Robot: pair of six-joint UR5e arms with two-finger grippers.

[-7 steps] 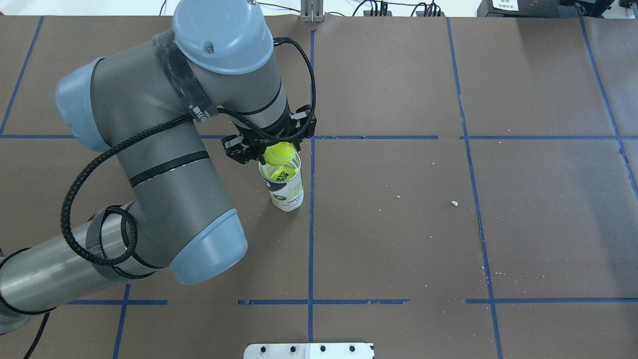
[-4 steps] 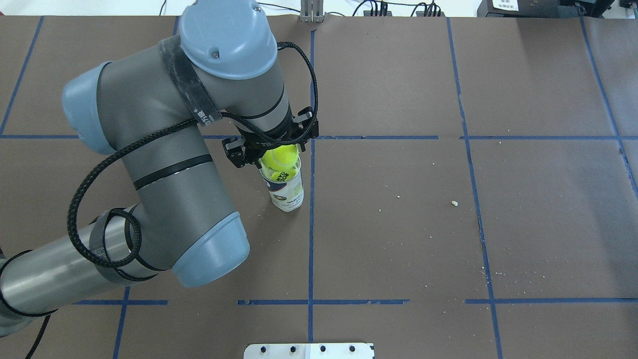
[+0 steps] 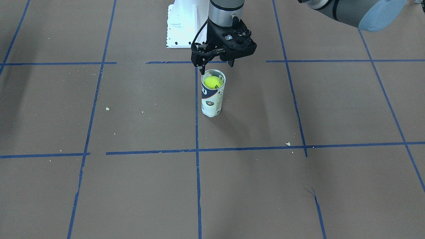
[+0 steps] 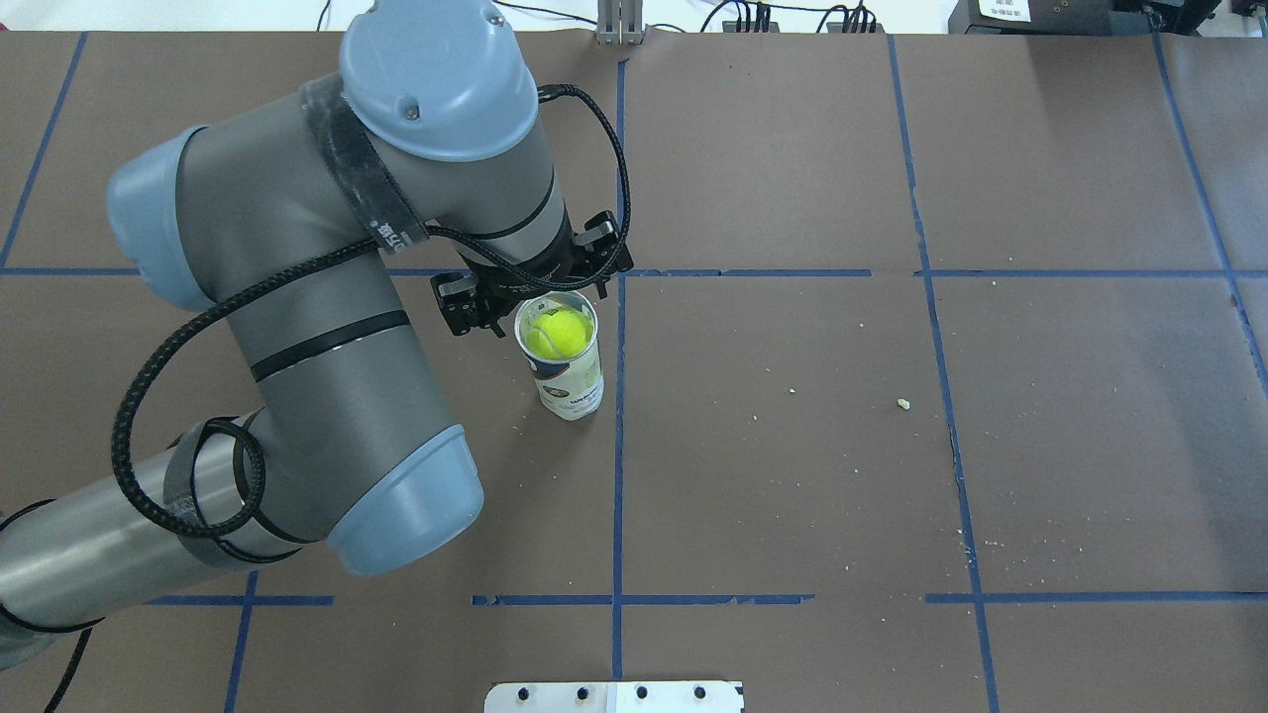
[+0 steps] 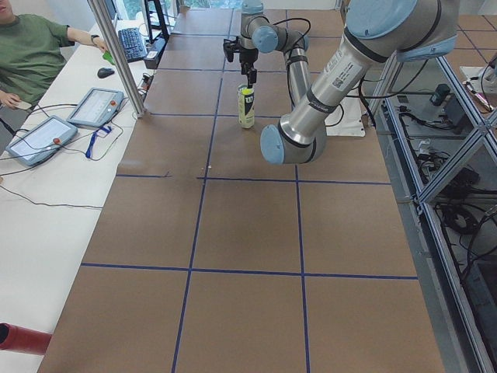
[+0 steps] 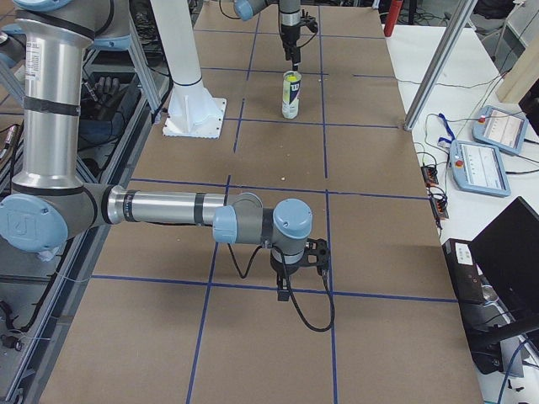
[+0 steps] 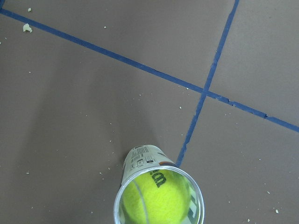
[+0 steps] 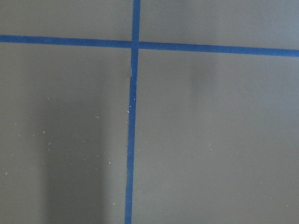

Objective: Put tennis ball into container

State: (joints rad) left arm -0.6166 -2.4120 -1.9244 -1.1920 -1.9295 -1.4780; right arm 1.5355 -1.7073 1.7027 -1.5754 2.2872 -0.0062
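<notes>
The yellow-green tennis ball (image 3: 212, 82) (image 4: 558, 333) sits inside the clear container (image 3: 212, 101) (image 4: 571, 388), just below its rim. The tube stands upright beside a blue tape line. The left wrist view looks down into its mouth at the tennis ball (image 7: 154, 198) with black lettering. My left gripper (image 3: 216, 66) (image 4: 531, 293) hovers right above the tube's mouth, open, with nothing between its fingers. My right gripper (image 6: 301, 271) hangs low over the table far from the tube. It shows only in the exterior right view, so I cannot tell its state.
A white metal base plate (image 3: 181, 28) (image 4: 614, 696) lies behind the tube at the robot's side. Small crumbs (image 4: 902, 403) dot the brown paper. An operator (image 5: 31, 54) and tablets (image 5: 93, 105) are at a side bench.
The left gripper held the ball at the tube's mouth; it has since opened and the ball has dropped inside. The gripper has shifted slightly away from the rim.
</notes>
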